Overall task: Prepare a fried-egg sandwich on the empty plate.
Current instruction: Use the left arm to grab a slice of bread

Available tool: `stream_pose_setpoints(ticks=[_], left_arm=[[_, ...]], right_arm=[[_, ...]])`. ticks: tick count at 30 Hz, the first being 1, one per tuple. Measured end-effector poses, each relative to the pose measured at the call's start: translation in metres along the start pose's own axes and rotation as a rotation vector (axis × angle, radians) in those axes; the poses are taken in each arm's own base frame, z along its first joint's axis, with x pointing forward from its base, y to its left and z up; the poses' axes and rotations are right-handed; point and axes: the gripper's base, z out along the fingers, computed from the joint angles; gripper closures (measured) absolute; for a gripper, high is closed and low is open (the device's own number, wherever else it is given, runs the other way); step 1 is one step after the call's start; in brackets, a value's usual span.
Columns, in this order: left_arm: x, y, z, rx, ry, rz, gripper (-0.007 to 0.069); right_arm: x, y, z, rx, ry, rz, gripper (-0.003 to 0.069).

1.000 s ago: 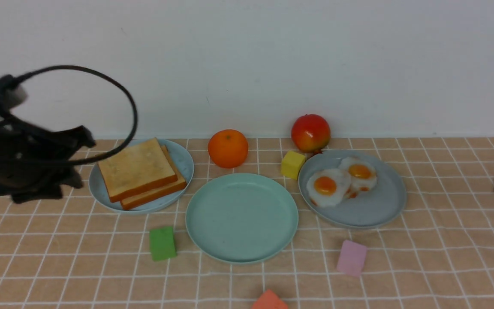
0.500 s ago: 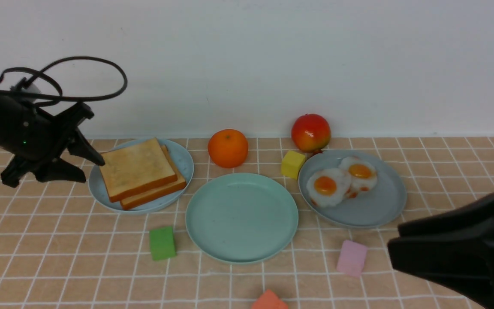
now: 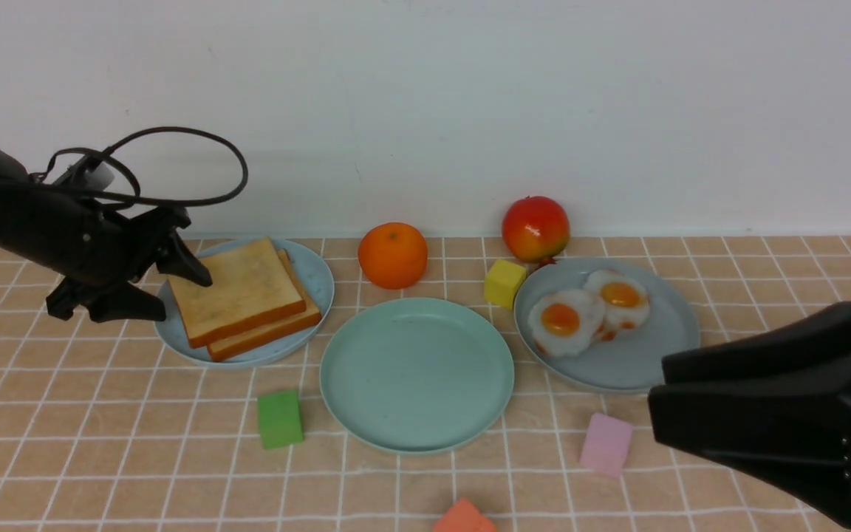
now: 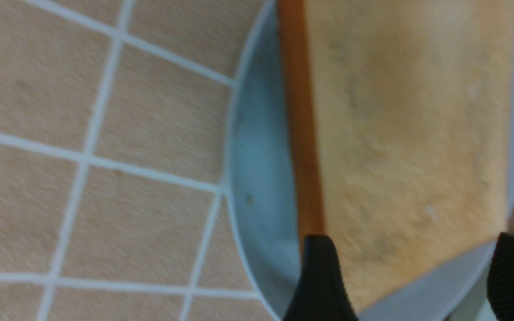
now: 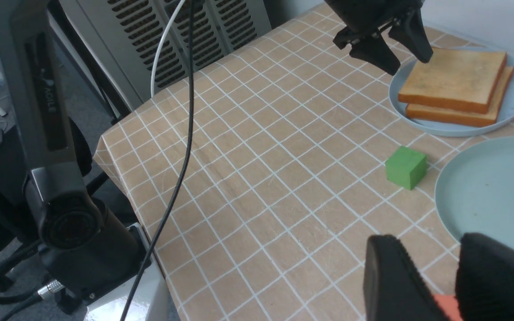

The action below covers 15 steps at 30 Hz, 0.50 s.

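The empty plate (image 3: 417, 373), mint-green, lies at the table's middle with nothing on it; its edge shows in the right wrist view (image 5: 493, 187). Two toast slices (image 3: 237, 292) are stacked on a light-blue plate (image 3: 318, 277) at the back left. My left gripper (image 3: 178, 292) is open at the stack's left edge, and the top slice's corner (image 4: 408, 133) lies between its fingers (image 4: 321, 258). Two fried eggs (image 3: 562, 321) rest on a grey-blue plate (image 3: 647, 362) at the right. My right gripper (image 3: 658, 395) hovers high at the front right, part open and holding nothing.
An orange (image 3: 392, 255) and a red fruit (image 3: 535, 227) sit by the back wall. Blocks lie around the plates: yellow (image 3: 504, 283), green (image 3: 280, 419), pink (image 3: 606, 443), orange-red (image 3: 462, 517). The table's left edge (image 5: 105, 147) and the left arm's base show in the right wrist view.
My left gripper has moved right and down to the toast stack and its jaws have spread wider. My right arm has come into view at the lower right and edged left.
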Motion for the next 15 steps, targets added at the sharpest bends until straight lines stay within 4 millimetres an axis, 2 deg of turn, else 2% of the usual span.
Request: stream_pose_setpoints(ticks=[10,15], left_arm=[[-0.004,0.002,0.005,0.005,-0.038,-0.024,0.0139],[-0.003,0.01,0.022,0.014,-0.017,-0.076,0.0141]], right_arm=[[0.0,0.0,0.0,0.0,0.0,0.0,0.042],[0.0,0.0,0.0,0.001,-0.001,0.0,0.042]])
